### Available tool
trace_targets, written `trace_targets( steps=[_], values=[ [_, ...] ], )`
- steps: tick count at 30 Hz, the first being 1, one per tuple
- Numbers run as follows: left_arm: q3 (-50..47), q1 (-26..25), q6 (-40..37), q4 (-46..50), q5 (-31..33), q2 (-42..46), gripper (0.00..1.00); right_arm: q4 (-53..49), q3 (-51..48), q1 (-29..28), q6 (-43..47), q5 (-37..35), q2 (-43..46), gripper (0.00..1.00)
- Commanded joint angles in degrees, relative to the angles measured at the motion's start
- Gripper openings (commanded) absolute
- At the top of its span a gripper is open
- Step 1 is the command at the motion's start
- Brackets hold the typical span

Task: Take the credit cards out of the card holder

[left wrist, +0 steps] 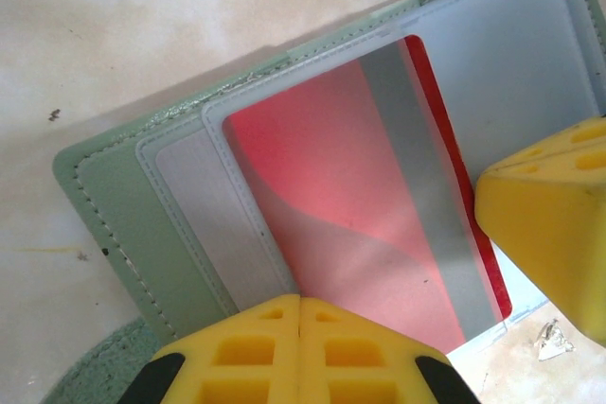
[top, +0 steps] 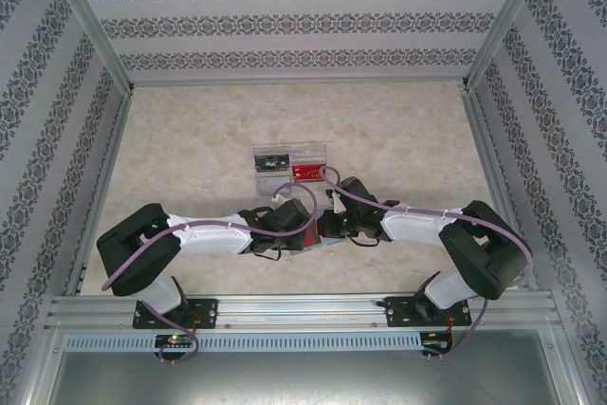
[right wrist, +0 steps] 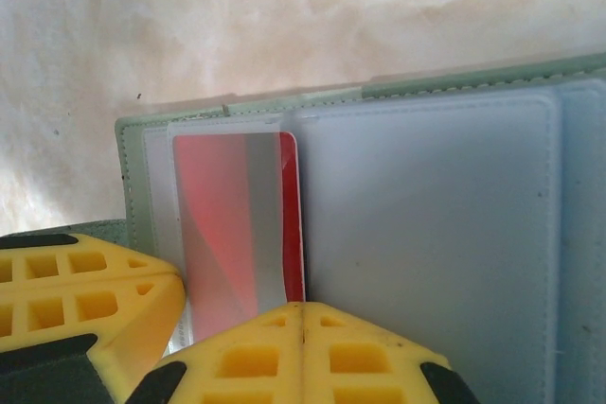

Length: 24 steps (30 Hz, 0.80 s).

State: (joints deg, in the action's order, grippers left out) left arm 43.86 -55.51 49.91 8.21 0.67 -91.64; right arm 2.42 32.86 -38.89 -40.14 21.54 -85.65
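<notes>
Pinching card holder [left wrist: 114,215] edge: left jaws; right jaws clamp exposed edge of credit card [left wrist: 322,158].

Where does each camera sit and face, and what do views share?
Top external: above, behind the bases, looking down on table, tray; both arms show.
Left wrist: on the left wrist, facing down at holder and card; own fingers at bottom.
Right wrist: likewise on the right wrist; own fingers at bottom.
Shared: wrist views both show holder, card, the other arm's finger.
</notes>
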Motion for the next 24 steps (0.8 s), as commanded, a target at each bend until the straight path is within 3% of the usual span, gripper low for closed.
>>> trace_targets(
  steps=[1, 19, 24],
  values=[
    [0.52, -0.69, 0.14, 4.80, 0.80, -2.40, 0.04, -0.72, 0.06, -0.48, 0.48, -1.46, 1.37, 0.00],
    [0.73, -0.69, 0.37, 5.95, 1.41, -2.32, 0.00, -1.33, -1.57, 2.60, 1.11, 0.06, 3.04, 0.00],
    [0.88, -0.74, 0.10, 5.68, 1.04, -2.58, 0.00, 0.05, -0.89, 2.53, 1.12, 1.72, 2.71, 0.18]
  ],
)
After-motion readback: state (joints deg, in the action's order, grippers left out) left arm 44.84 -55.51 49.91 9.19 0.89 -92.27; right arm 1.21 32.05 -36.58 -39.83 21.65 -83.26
